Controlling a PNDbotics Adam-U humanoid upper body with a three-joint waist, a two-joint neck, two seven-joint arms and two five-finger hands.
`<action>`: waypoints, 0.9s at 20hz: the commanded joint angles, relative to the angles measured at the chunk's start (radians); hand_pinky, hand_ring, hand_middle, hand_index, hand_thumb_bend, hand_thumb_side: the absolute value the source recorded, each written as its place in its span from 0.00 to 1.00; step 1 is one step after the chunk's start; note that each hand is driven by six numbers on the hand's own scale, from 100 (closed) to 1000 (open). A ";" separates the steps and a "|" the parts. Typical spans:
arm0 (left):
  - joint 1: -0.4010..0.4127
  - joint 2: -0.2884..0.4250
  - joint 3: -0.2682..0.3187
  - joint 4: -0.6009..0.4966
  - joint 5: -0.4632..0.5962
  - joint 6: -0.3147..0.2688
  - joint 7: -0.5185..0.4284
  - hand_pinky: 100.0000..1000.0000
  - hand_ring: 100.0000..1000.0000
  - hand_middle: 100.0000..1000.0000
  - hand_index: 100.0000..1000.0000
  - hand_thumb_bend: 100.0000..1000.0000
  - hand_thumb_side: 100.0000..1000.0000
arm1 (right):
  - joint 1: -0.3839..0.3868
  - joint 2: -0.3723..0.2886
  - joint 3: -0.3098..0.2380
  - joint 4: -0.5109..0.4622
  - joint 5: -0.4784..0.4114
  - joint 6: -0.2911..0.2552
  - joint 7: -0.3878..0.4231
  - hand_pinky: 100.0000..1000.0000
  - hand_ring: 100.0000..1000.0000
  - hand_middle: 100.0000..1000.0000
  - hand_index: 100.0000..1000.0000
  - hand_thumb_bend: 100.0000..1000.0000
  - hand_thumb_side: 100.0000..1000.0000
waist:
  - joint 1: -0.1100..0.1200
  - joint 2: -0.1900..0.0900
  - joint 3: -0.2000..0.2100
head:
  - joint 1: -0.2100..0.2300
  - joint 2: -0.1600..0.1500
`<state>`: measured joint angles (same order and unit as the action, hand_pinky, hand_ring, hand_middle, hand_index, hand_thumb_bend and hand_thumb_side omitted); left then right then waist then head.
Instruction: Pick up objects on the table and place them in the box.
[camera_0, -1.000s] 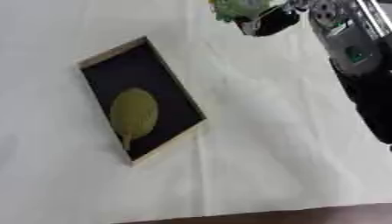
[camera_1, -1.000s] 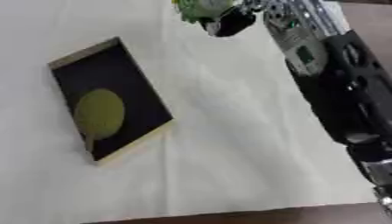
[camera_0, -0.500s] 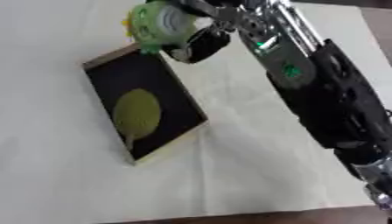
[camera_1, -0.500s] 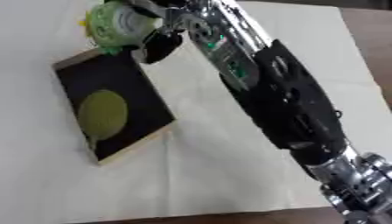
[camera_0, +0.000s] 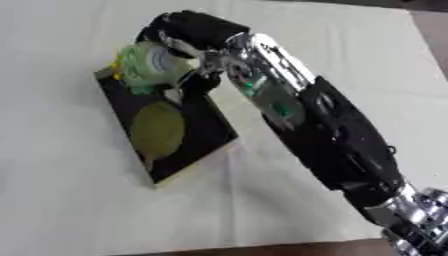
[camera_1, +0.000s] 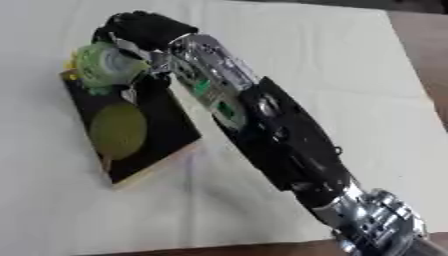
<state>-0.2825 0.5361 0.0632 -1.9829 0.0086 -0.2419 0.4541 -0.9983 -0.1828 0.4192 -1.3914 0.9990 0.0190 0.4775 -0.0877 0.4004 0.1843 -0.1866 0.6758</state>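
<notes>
Since a second ago my right hand (camera_0: 188, 35) has swung from the far right across to the box (camera_0: 201, 135), bringing the green object (camera_0: 144, 67) with it; the box and the yellow-green piece (camera_0: 157, 130) lying in it have not shifted on the bench (camera_0: 70, 200).

From the left eye, my fingers (camera_0: 166, 30) are curled over the top of the green object, clamped on it. It looks like a rounded green toy with a pale patch and a bit of yellow at its left edge; I cannot make out more. It hangs over the far left corner of the box, partly past the rim, and I cannot tell whether it touches the box.

From the right eye, the same hold shows, with the forearm (camera_1: 262, 125) stretched diagonally over the near right of the bench. My left hand shows in neither view.

My worry is the placement: letting go here could drop the object on the rim, so it tips out onto the bench. Lowering carelessly could also nudge the light-looking box or land on the piece inside.
</notes>
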 joint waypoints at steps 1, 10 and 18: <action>-0.008 0.011 0.002 -0.017 0.001 0.001 -0.003 0.69 0.79 0.82 0.83 0.44 0.65 | -0.010 0.024 -0.012 0.052 0.046 0.004 -0.050 0.85 0.75 0.62 0.82 0.12 0.10 | 0.008 -0.016 0.003 | -0.004 -0.010; -0.007 0.008 0.001 -0.017 0.002 0.001 -0.004 0.69 0.79 0.82 0.83 0.44 0.65 | -0.004 0.047 -0.008 0.097 0.099 -0.051 -0.066 0.90 0.86 0.73 0.88 0.20 0.36 | 0.008 -0.014 0.003 | -0.009 -0.011; -0.007 0.009 0.001 -0.017 0.004 0.001 -0.005 0.69 0.79 0.82 0.83 0.44 0.65 | -0.005 0.040 -0.012 0.009 0.122 -0.046 -0.083 0.92 0.88 0.77 0.90 0.20 0.41 | 0.012 -0.019 -0.002 | -0.013 -0.009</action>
<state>-0.2825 0.5278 0.0583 -1.9829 0.0089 -0.2397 0.4519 -0.9879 -0.1350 0.4135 -1.3492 1.1088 -0.0294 0.3964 -0.0870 0.4068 0.1820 -0.1959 0.6750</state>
